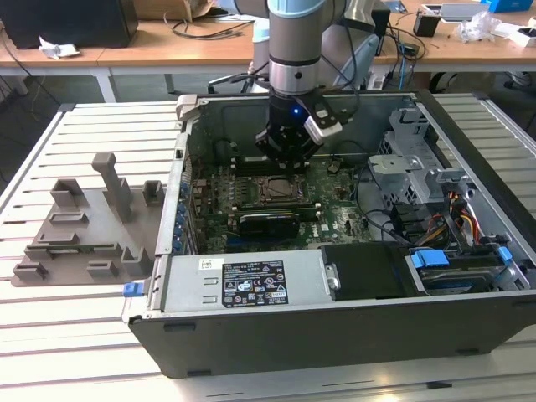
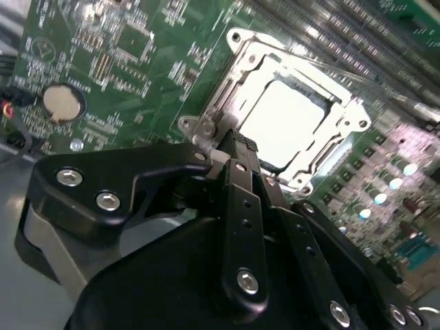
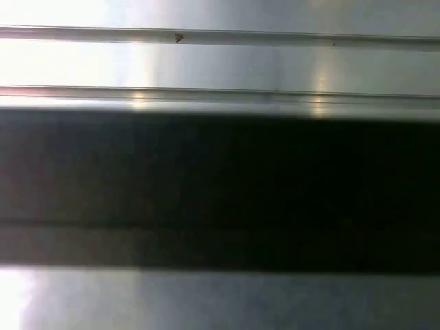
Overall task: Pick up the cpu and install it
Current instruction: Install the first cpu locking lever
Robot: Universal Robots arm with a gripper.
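Slatted desk (image 1: 84, 335) carrying open computer case (image 1: 335, 335), laid on its side so the motherboard (image 1: 218, 218) faces up for access from above. Inside case: motherboard, drive cage (image 1: 419, 142) and cable bundle (image 1: 461, 213) toward exterior view's right. Grey fixture tray (image 1: 84, 226) beside case on exterior view's left. Arm reaching down into case, tool (image 1: 289, 155) poised just above socket (image 1: 280, 191). In second wrist view, cpu (image 2: 285, 124) lying flat within socket frame (image 2: 234, 41), bright silver top exposed. Tool (image 2: 237, 148) state: closed, nothing seen gripped
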